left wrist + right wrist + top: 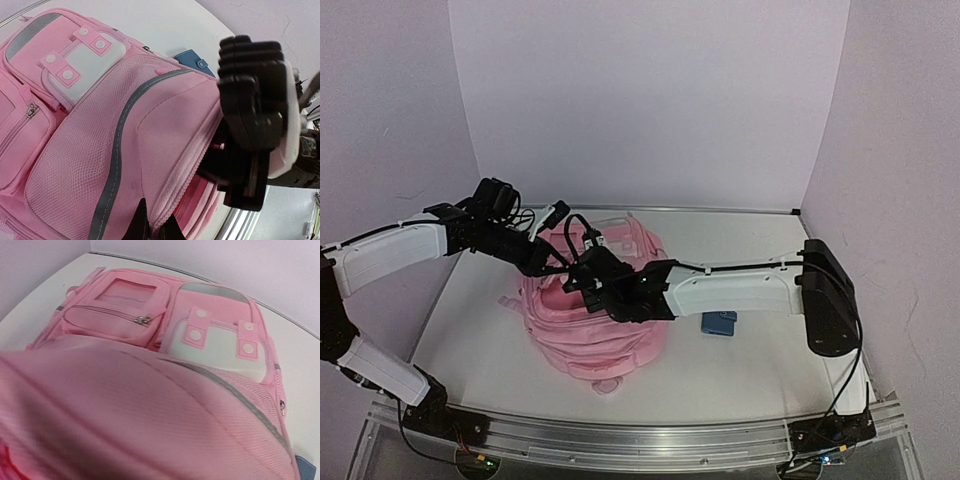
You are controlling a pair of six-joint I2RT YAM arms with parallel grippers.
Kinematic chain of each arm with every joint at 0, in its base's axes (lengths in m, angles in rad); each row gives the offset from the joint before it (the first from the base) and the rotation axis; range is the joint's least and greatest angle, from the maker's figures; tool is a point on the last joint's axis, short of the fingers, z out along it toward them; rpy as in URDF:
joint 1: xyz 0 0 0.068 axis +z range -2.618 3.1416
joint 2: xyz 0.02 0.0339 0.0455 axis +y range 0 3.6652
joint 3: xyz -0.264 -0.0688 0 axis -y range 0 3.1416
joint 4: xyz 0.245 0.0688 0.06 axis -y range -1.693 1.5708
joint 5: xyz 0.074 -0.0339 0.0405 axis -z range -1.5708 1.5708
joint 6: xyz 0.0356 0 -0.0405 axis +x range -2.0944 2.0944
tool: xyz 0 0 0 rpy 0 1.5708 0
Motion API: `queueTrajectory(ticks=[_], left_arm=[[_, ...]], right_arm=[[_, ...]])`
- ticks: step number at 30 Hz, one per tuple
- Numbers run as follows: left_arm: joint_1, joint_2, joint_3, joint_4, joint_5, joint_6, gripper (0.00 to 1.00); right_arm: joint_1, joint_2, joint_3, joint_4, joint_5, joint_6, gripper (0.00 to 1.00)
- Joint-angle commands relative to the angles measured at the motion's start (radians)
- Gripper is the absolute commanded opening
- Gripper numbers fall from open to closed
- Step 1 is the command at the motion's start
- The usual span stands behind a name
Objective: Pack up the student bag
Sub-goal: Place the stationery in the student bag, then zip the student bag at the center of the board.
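Student bag [605,335] lies on the surface [470,340], front pockets up. My left gripper [153,226] is clenched on its zip edge (fabric pinched tight); my right gripper [584,282] sits at the opening, and I cannot tell its state.

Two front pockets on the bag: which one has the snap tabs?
On the student bag, the white-panelled pocket under the grey strip; the all-pink pocket beside it has a zip instead.

Left arm [395,250] & right arm [740,290]: white shells, black joints, thin black cables.
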Motion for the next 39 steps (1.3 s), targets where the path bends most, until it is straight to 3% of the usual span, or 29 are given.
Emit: queueTrajectory(ticks=[1,6,10,16,23,27,31,39], left_arm=[[-0.012,-0.013,0.039,0.093,0.126,0.009,0.0],[-0.012,-0.005,0.041,0.09,0.124,0.009,0.0],[-0.012,0.0,0.044,0.087,0.053,-0.006,0.0],[-0.013,0.038,0.062,0.074,-0.02,-0.03,0.0],[-0.023,0.063,0.06,0.1,0.052,-0.058,0.05],[-0.085,0.095,0.068,0.089,0.05,-0.071,0.09],[-0.164,0.119,0.092,0.051,0.033,-0.106,0.2],[-0.193,0.014,0.058,0.079,0.026,-0.242,0.56]], right_arm=[[-0.027,0.03,-0.012,0.086,0.201,0.012,0.01],[-0.029,0.037,0.013,0.1,0.149,-0.003,0.14],[-0.029,-0.04,-0.05,0.145,0.019,-0.046,0.36],[-0.029,-0.261,-0.317,0.286,-0.17,-0.092,0.66],[-0.035,-0.475,-0.503,0.289,-0.2,-0.05,0.87],[-0.073,-0.555,-0.567,0.29,-0.213,0.018,0.9],[-0.134,-0.609,-0.616,0.291,-0.232,0.129,0.98],[-0.182,-0.597,-0.644,0.305,-0.351,0.253,0.98]])
